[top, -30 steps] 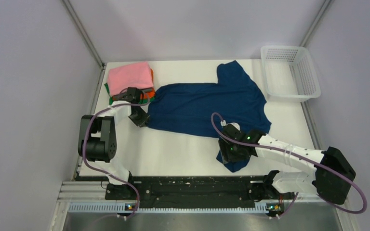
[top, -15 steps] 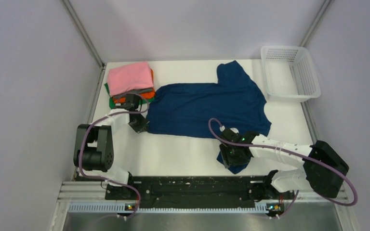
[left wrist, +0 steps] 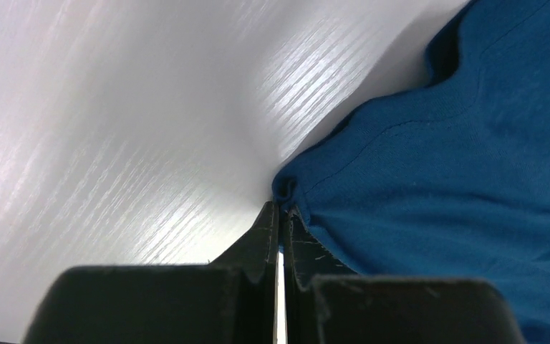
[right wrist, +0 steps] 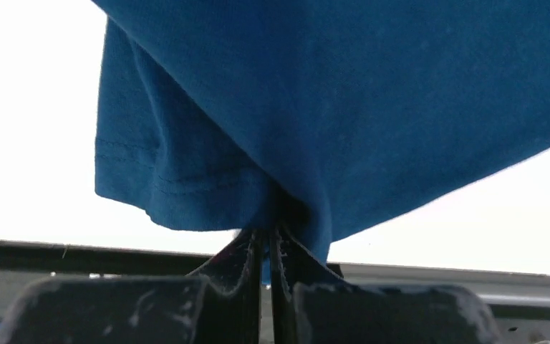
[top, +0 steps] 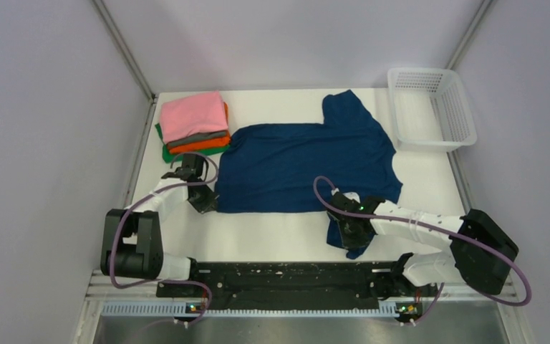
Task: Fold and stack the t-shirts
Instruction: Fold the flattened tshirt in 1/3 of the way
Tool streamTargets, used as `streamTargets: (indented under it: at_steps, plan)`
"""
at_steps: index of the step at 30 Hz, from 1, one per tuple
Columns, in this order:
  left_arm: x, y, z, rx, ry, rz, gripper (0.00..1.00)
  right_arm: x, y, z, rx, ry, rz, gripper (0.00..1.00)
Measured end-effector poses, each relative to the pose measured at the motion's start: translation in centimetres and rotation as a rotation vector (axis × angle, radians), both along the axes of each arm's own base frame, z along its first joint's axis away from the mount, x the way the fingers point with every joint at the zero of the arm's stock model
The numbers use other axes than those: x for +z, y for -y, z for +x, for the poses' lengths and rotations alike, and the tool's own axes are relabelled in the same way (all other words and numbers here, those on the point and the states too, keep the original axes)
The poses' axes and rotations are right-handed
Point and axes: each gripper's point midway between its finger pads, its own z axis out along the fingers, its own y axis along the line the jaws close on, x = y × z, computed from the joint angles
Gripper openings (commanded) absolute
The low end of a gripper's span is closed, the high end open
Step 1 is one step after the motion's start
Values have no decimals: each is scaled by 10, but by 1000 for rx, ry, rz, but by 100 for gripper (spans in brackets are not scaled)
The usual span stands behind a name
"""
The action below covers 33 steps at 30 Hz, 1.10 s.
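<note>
A navy blue cloth t-shirt (top: pixel 308 161) lies spread flat across the middle of a white table (top: pixel 258 233). The left gripper (left wrist: pixel 281 213) has its jaws clamped on the shirt's near-left hem corner, low at the table. The right gripper (right wrist: pixel 265 240) has its jaws pinched on a bunched sleeve at the shirt's near-right side. A stack of folded pink, grey, orange and green t-shirts (top: pixel 193 125) sits far left, just beside the navy shirt. A white plastic mesh basket (top: pixel 433 107) stands far right.
</note>
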Motion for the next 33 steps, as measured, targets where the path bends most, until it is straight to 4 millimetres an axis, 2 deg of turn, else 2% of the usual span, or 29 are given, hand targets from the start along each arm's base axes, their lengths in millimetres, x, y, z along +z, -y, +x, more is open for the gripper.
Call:
streamTargets:
  at_steps: [3, 6, 11, 15, 20, 24, 28, 31, 33]
  plan:
    - [2, 0, -7, 0, -3, -1, 0, 2, 0, -7, -33, 3, 17, 0]
    - [8, 0, -12, 1, 2, -3, 0, 7, -2, -31, -28, -48, 49, 0]
    - [22, -1, -25, 8, 25, -10, 0, 37, -11, -73, -16, -145, 180, 0]
    - [30, 0, -55, 34, 13, -33, 0, 66, -12, -101, -21, -224, 246, 0]
    - [35, 0, -96, 83, -37, -53, 0, 80, -3, -126, -24, -315, 245, 0]
    - [39, 3, -114, 93, -37, -82, 0, 79, 2, -129, -32, -333, 209, 0]
    - [42, 10, -113, 81, -42, -121, 0, 79, 4, -118, -58, -295, 184, 0]
    - [51, 17, -97, 67, -36, -151, 0, 79, 4, -91, -128, -233, 180, 0]
    - [62, 21, -75, 54, 5, -168, 0, 82, 5, -72, -155, -188, 174, 0]
